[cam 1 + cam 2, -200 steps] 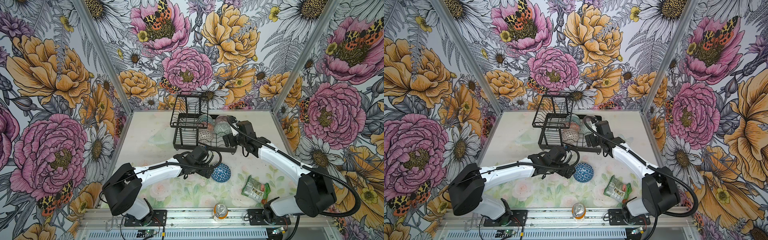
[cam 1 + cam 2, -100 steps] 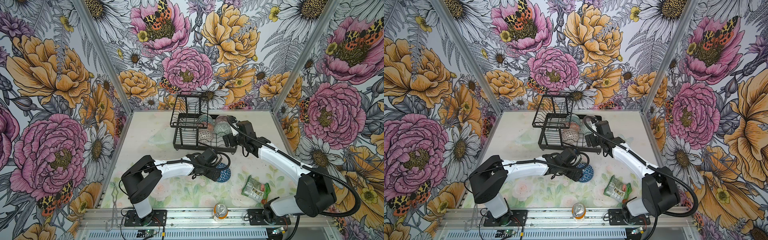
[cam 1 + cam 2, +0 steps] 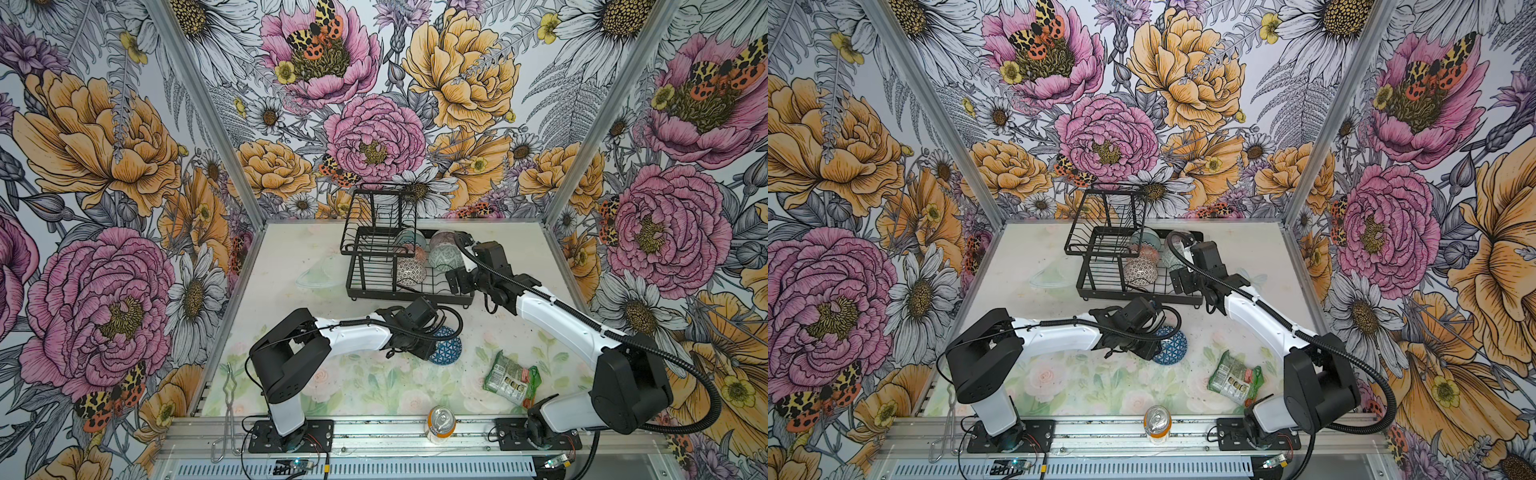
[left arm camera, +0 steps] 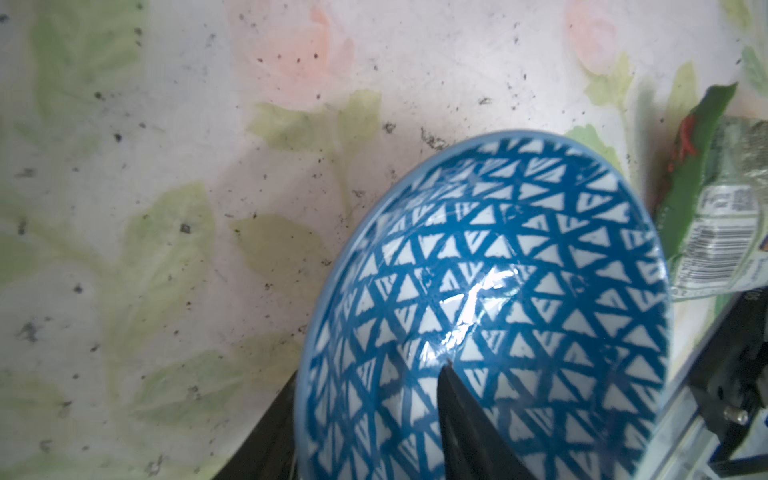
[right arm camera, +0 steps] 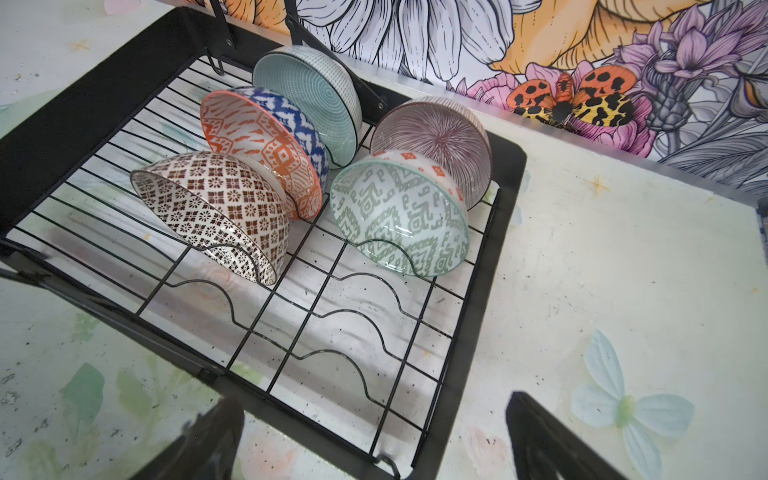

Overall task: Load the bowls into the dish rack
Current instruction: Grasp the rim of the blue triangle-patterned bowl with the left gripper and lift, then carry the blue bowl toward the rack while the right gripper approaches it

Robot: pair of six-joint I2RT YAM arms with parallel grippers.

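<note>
The blue-triangle bowl [image 3: 448, 353] sits on the table [image 3: 374, 386] just off the dish rack's [image 5: 484, 257] near edge, the side facing the arm bases. It is the only bowl outside the rack. Five other bowls stand on edge in the rack's rear dividers, the lattice bowl [image 5: 216, 208] and the maze bowl [image 5: 399, 216] foremost. The left gripper [image 3: 430, 348] is at the blue bowl, and the left wrist view shows its jaws astride the wall: one finger [image 4: 469, 428] is inside and its mate is outside under the rim. Whether they press tight on the ceramic cannot be told. The right gripper [image 5: 370, 399] hangs at the rack's near edge with jaws spread wide and nothing between them, apart from the bowl. The left arm is therefore plainly the nearer one. From its claw the bowl's way probably runs up over the rack's near rim into the bare dividers just in front of those two bowls. Being round, the bowl has no long axis to line up, and it needs only tipping onto its edge like the rest.
</note>
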